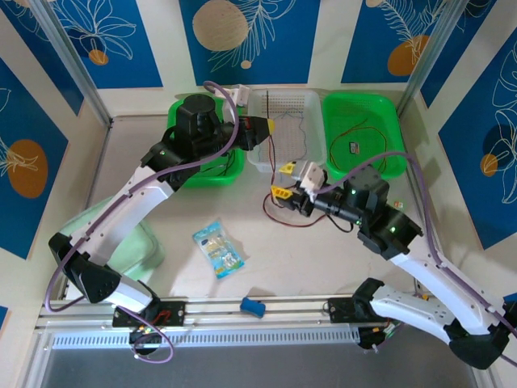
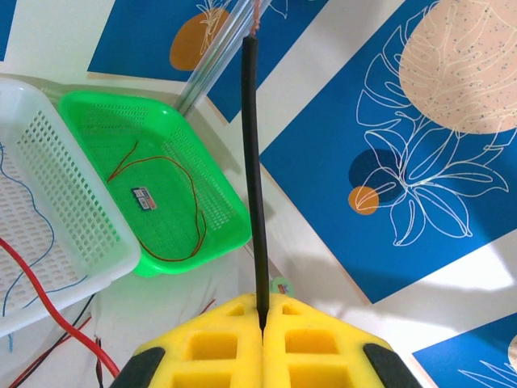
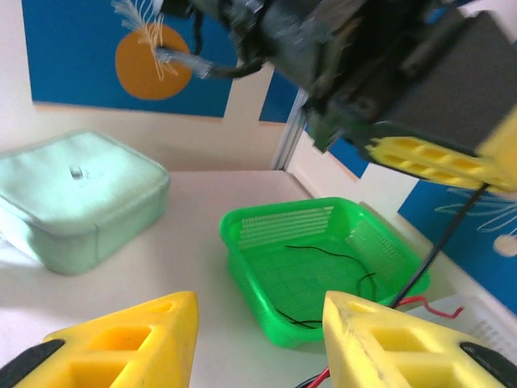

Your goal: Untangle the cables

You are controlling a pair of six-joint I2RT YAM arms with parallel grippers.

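1. The left end effector (image 2: pixel 262 314) has its two yellow fingers pressed together on a thin black insulated cable (image 2: pixel 253 178). The cable leaves the pinch in a straight line.
2. In the top view, this pinched black cable hangs from the left end effector beside the left wall of a white perforated plastic basket (image 1: pixel 258 158). It goes down toward the pale tabletop (image 1: pixel 323 259).
3. The right end effector (image 3: pixel 258 343) has its yellow fingers spread apart, and nothing is between them. In the top view it is just in front of the white basket, close to the lower part of the hanging black cable.
4. A thin red cable (image 2: pixel 39 297) lies on the tabletop in front of the white basket, and dark wires lie beside it. I cannot tell how they cross each other.
5. A thin blue wire (image 2: pixel 52 230) lies inside the white basket.
6. A green plastic basket on the right (image 1: pixel 388 109) stands touching the white basket. It holds a curved reddish cable (image 1: pixel 363 133) and a small label card (image 1: pixel 354 146).
7. A second green plastic basket on the left (image 3: pixel 275 222) is below the left arm. A thin black wire (image 3: pixel 323 252) lies on its bottom.
8. A mint-green soft case (image 1: pixel 121 234) and a small blue and white plastic packet (image 1: pixel 218 249) lie on the tabletop, well apart from the cables.
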